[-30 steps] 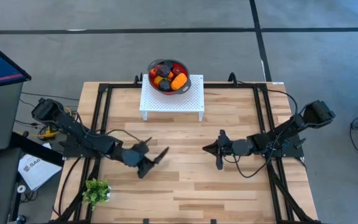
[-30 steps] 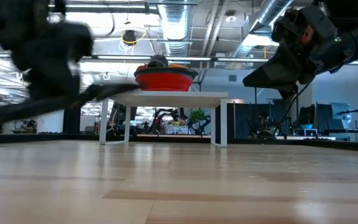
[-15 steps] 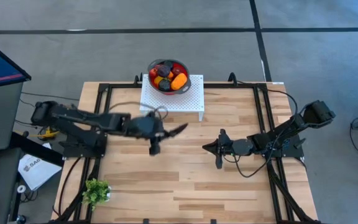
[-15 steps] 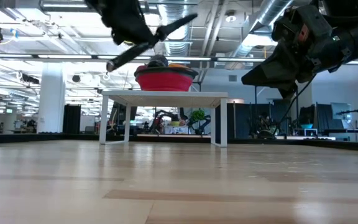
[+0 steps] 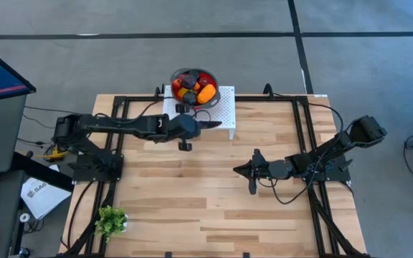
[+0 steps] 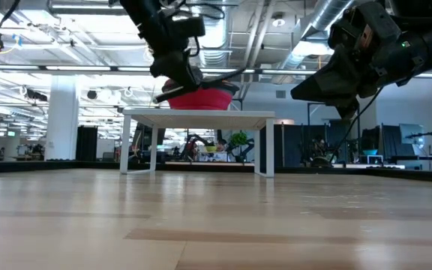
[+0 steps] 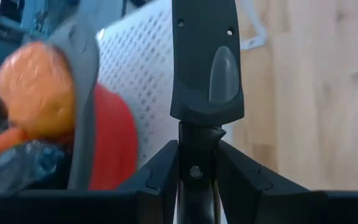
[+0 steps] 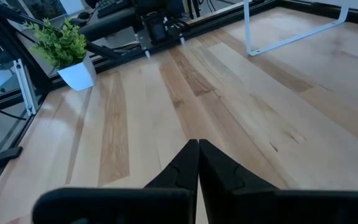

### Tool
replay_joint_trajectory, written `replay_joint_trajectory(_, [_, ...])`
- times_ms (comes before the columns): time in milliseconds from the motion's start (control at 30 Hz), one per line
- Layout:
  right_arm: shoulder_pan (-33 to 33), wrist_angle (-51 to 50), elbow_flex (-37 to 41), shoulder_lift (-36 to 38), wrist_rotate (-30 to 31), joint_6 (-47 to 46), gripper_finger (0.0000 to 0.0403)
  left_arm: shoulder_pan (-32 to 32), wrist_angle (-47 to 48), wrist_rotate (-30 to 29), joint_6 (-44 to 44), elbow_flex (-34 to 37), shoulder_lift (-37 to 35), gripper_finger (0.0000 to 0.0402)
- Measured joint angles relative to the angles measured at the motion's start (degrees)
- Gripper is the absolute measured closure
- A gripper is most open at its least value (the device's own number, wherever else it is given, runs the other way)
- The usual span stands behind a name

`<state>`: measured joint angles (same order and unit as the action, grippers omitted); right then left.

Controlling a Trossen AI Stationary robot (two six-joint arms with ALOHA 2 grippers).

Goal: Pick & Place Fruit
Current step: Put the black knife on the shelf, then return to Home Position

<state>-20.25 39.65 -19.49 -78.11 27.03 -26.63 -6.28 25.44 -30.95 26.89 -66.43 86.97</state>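
Note:
Several small fruits [image 5: 192, 86], orange, red, yellow and dark, lie heaped in the red bowl [image 5: 176, 87] with a grey rim. The bowl stands on a white perforated stand [image 5: 221, 111] at the table's far edge. My left gripper [image 5: 205, 123] hangs over the stand's near edge, just beside the bowl. The left wrist view shows the orange fruit [image 7: 36, 93] and the bowl's wall [image 7: 114, 143] close by. A dark flat piece [image 7: 205, 62] with a grey oval patch sits between the left fingers; what it is I cannot tell. My right gripper [image 5: 238, 170] waits shut, right of the table's middle. My left gripper has the dark piece's narrow stem [image 7: 197, 134] between its two fingers [image 7: 163, 168]. The piece runs on along the fingers and past their tips, widening there. It is clear of the stand and the bowl, slanting up toward the table's right.
A small potted green sprig [image 5: 111, 218] stands at the table's near left corner. Black frame rails [image 5: 117, 143] run along both sides of the wooden table. Bare wood lies between the stand and the near edge.
My left gripper has swung from the near left of the table, by the sprig, up and toward the far edge to the stand beside the bowl. It has rolled about its own line on the way. The dark piece has travelled with it.

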Motion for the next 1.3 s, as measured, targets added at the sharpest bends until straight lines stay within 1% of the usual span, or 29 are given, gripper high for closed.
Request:
replay_joint_trajectory(67, [0.0, 0.0, 0.0, 0.0, 0.0, 0.0, 0.0398, -1.0, 0.1, -1.0, 0.2, 0.0, 0.5, 0.0315])
replay_joint_trajectory(267, [0.0, -0.2, 0.0, 0.0, 0.0, -0.4, 0.0398, -4.2, -0.1, -0.9, -0.3, 0.0, 0.5, 0.0314])
replay_joint_trajectory(400, [0.0, -0.2, 0.0, 0.0, 0.0, -0.4, 0.0398, -6.4, -0.3, 3.7, -1.7, 0.3, 0.5, 0.0314])
replay_joint_trajectory(600, [0.0, -0.2, 0.0, 0.0, 0.0, -0.4, 0.0398, -8.5, -0.3, 4.4, -3.7, 1.7, 0.5, 0.0308])
replay_joint_trajectory(1000, [0.0, -0.2, 0.0, 0.0, 0.0, -0.4, 0.0398, -8.7, -0.8, 4.4, -3.8, 1.7, 0.5, 0.0274])
replay_joint_trajectory(1200, [0.0, -0.2, 0.0, 0.0, 0.0, -0.4, 0.0398, -8.1, -1.5, 4.4, -6.0, 1.7, 0.5, 0.0270])
replay_joint_trajectory(1300, [0.0, -0.3, 0.0, 0.0, 0.0, 0.1, 0.0398, -6.5, -1.5, 4.4, -8.3, 1.7, 0.4, 0.0272])
